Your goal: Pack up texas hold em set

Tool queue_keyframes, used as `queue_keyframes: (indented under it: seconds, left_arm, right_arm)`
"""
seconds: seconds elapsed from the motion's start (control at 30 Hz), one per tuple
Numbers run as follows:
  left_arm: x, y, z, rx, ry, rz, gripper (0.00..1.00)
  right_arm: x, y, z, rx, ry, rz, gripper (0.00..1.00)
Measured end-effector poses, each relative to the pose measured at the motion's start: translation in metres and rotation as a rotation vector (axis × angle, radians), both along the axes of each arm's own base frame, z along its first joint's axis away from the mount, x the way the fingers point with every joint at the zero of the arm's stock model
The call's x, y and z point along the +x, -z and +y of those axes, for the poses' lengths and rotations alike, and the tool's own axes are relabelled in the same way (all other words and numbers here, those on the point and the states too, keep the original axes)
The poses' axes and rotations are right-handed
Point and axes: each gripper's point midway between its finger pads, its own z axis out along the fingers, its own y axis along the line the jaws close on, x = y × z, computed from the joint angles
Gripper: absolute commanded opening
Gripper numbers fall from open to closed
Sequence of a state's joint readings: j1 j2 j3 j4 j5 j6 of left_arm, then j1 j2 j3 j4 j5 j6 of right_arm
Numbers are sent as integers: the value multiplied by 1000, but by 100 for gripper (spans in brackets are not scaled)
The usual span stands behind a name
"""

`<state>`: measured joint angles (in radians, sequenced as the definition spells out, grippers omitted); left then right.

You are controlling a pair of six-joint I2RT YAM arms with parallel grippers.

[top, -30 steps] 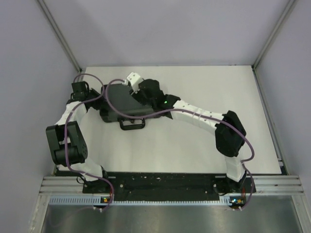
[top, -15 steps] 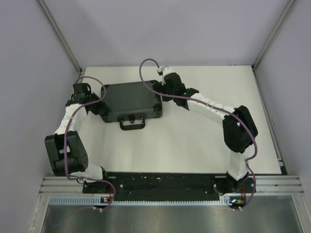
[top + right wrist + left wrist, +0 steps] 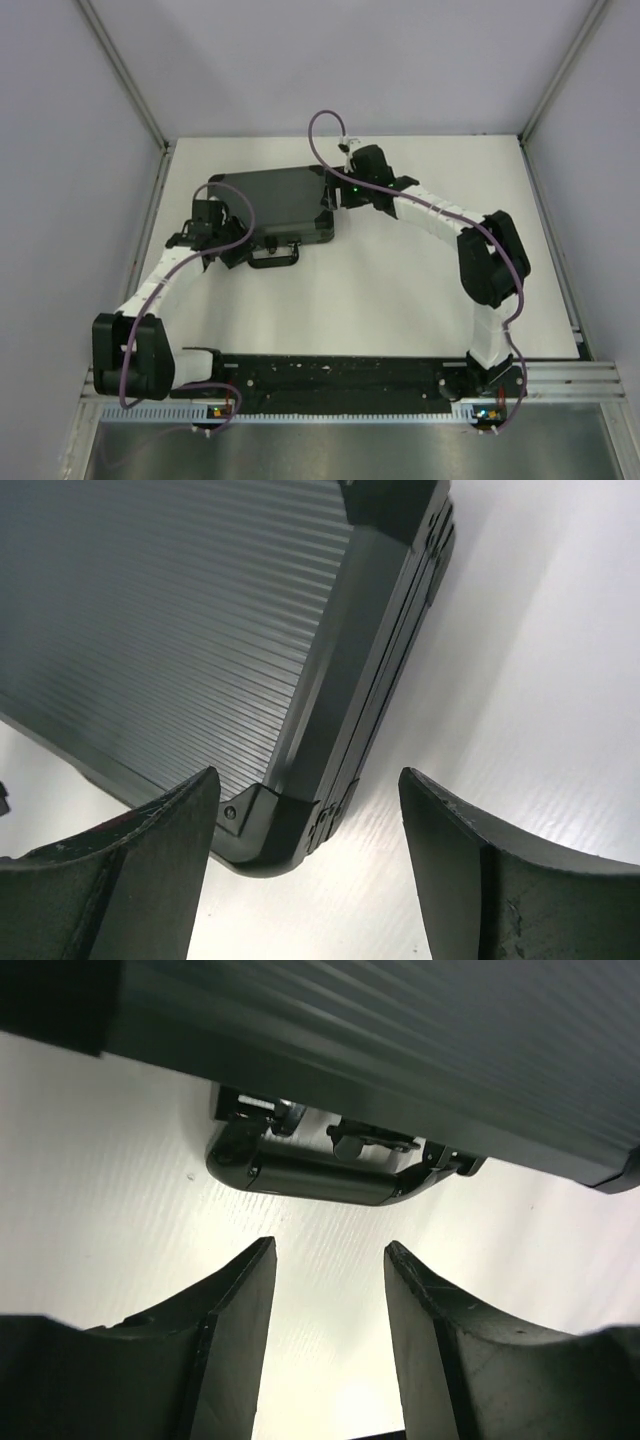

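Observation:
The black briefcase (image 3: 270,203) lies shut and flat on the white table, its handle (image 3: 273,256) facing the near side. Chips, card decks and discs are out of view. My left gripper (image 3: 236,252) is open and empty, just left of the handle. In the left wrist view the handle (image 3: 320,1176) and two latches lie ahead of my open left gripper (image 3: 328,1260). My right gripper (image 3: 335,196) is open at the case's right end. In the right wrist view my right gripper (image 3: 310,790) straddles a corner of the ribbed case (image 3: 180,630) without touching it.
The white table (image 3: 420,300) is bounded by grey walls with metal corner posts (image 3: 125,75). A metal rail (image 3: 350,380) with the arm bases runs along the near edge. Purple cables loop over both arms.
The case's lid stayed shut flat. My right gripper moved off the lid to the case's right end. My left gripper swung from the case's left side to its front by the handle.

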<state>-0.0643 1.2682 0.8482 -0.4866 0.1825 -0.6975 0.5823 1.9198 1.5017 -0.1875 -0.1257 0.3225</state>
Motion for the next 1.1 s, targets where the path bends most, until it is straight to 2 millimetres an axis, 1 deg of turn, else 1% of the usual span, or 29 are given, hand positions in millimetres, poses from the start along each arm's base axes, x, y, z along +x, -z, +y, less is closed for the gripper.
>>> queue_keyframes:
  seconds: [0.03, 0.1, 0.2, 0.27, 0.4, 0.63, 0.77, 0.93, 1.1]
  left_arm:
    - [-3, 5, -5, -5, 6, 8, 53]
    - [-7, 13, -13, -9, 8, 14, 49]
    - [-7, 20, -24, -9, -6, 3, 38]
    - [-4, 22, -29, -12, -19, -17, 31]
    - [1, 27, -32, -13, -67, -52, 24]
    - [13, 30, -27, 6, -152, -107, 18]
    - [20, 38, -27, 20, -169, -108, 13]
    - [20, 53, -30, 41, -164, -78, 12]
    - [21, 56, -29, 55, -170, -84, 12]
  right_arm:
    - [-2, 5, 3, 9, -10, 20, 68]
    - [-4, 17, 6, 18, -24, 59, 63]
    - [-7, 33, 12, 44, -37, 117, 55]
    - [-5, 30, 17, 66, -45, 127, 49]
    - [-6, 31, 22, 98, -47, 156, 43]
    - [-8, 32, 22, 147, -21, 206, 38]
    - [-9, 33, 21, 177, 8, 221, 36]
    - [-10, 33, 21, 197, 45, 217, 36]
    - [-13, 33, 22, 196, 76, 209, 36]
